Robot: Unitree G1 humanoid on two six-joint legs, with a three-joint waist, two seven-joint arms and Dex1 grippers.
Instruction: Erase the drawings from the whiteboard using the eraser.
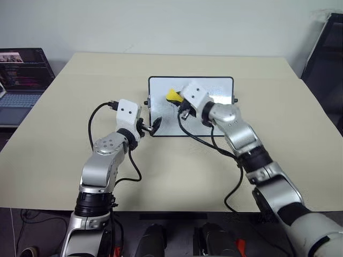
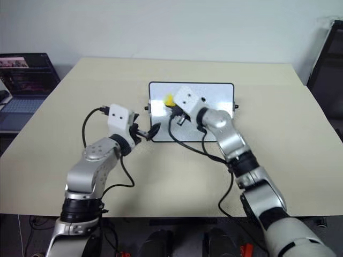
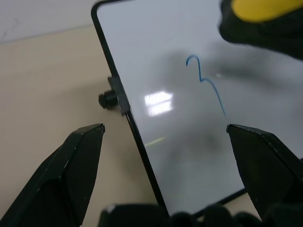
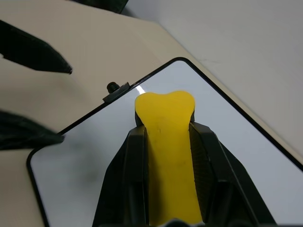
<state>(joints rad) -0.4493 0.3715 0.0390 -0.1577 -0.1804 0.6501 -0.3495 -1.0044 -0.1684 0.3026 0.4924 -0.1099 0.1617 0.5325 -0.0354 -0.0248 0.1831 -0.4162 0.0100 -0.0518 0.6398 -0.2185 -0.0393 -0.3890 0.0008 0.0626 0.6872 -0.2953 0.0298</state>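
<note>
Holding a yellow block eraser (image 4: 166, 156) over the small glossy white whiteboard with a thin black frame (image 1: 221, 90) on the beige table (image 1: 53, 139).
Left gripper (image 3: 165, 142), fingers spread wide, straddles the board's left edge near a blue marker drawing (image 3: 204, 82); right gripper (image 4: 165, 135) pinches the eraser above the board's left part.
</note>
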